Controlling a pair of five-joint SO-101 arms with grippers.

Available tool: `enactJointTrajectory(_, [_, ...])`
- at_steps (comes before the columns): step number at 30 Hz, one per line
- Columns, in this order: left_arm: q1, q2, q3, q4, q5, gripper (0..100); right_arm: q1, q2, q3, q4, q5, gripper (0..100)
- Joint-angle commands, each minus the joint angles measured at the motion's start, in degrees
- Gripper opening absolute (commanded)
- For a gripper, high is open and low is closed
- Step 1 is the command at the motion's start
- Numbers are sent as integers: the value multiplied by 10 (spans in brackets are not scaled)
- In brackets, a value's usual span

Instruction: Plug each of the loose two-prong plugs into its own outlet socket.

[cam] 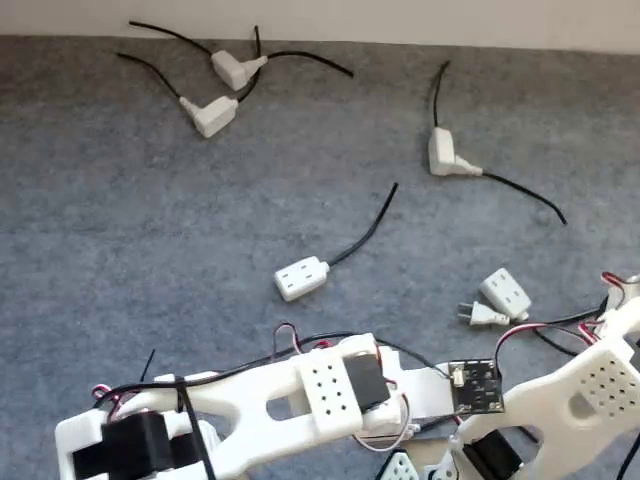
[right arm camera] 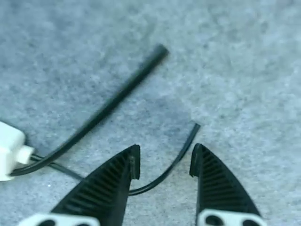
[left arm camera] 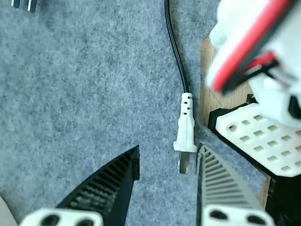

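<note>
In the left wrist view a white two-prong plug (left arm camera: 185, 127) lies on the grey carpet, its black cord (left arm camera: 174, 42) running away from me. My left gripper (left arm camera: 168, 153) is open just above it, the prongs (left arm camera: 183, 162) close to one black finger (left arm camera: 218, 183). My right gripper (right arm camera: 165, 149) is open over a thin black cord end (right arm camera: 175, 160) that lies between its fingers without being touched. In the high view a white socket (cam: 301, 277) lies mid-carpet, and another socket (cam: 505, 292) with a loose plug (cam: 483, 316) lies at the right.
Two white cord pieces (cam: 220, 90) lie at the far left and one (cam: 445, 155) at the far right. Both white arms (cam: 330, 390) cross the near edge. The other arm (left arm camera: 263, 70) and a wooden strip (left arm camera: 206, 80) sit close beside my left gripper. A thicker cord (right arm camera: 117, 99) leads to a white piece (right arm camera: 9, 150).
</note>
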Motion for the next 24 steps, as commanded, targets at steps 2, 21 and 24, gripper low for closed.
enactJointTrajectory(2, [19,43,-59,1,0,207,1,-4,-34,4,7,184])
enactJointTrajectory(21, [38,147,-137,43,-1,207,43,50,-135,5,7,184])
enactJointTrajectory(24, [49,150,-132,43,-1,204,72,47,-163,6,7,184])
